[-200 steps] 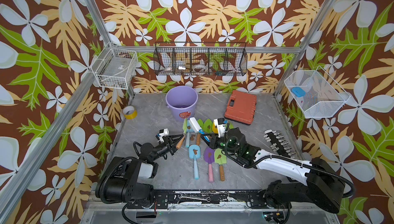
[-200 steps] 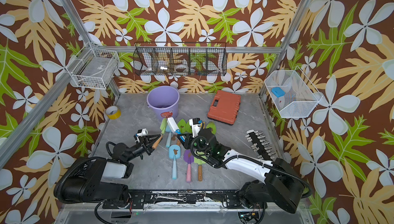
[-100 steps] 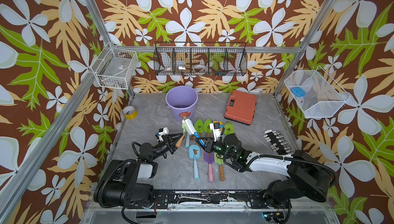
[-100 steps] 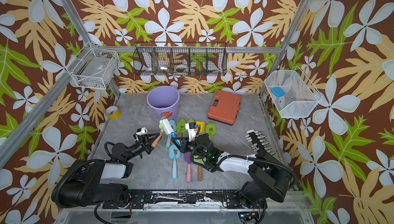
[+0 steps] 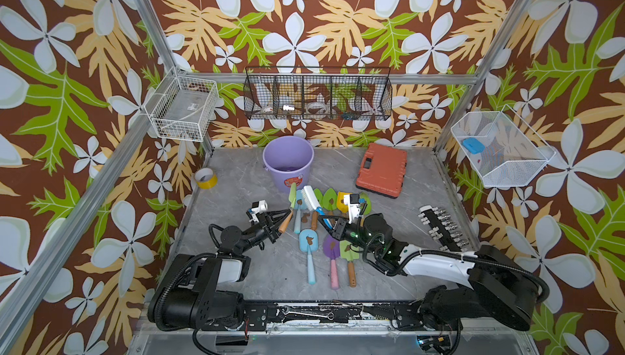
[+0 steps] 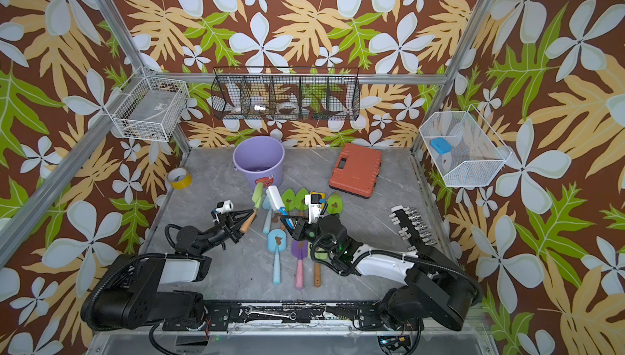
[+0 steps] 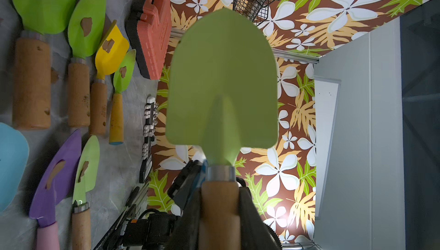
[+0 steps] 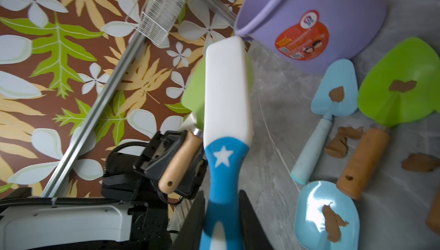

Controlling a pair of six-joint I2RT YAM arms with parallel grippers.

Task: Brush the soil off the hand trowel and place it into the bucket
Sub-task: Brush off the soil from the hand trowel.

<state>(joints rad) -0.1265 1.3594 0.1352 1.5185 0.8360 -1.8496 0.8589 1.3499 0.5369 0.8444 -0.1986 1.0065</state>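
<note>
My left gripper (image 5: pixel 278 222) is shut on the wooden handle of a green hand trowel (image 5: pixel 293 196), held off the table in front of the lilac bucket (image 5: pixel 288 160). The blade face (image 7: pixel 222 82) seen from the left wrist carries no soil. My right gripper (image 5: pixel 333 229) is shut on the blue handle of a white brush (image 5: pixel 311 197). Its head (image 8: pixel 226 89) lies right beside the green blade (image 8: pixel 194 98); contact cannot be told. Brown soil clumps (image 8: pixel 338 145) lie on the table between the other trowels.
Several more trowels with soil patches lie mid-table, among them a blue one (image 5: pixel 308 240), a purple one (image 5: pixel 331 248) and a green one (image 5: pixel 346 248). An orange tool case (image 5: pixel 382 170) lies back right, a tape roll (image 5: pixel 205 178) back left and a socket rail (image 5: pixel 441 226) at the right.
The brush swung left toward the held trowel's blade, then came back slightly right. The right arm's elbow drew back. The left arm and its trowel stayed put.
</note>
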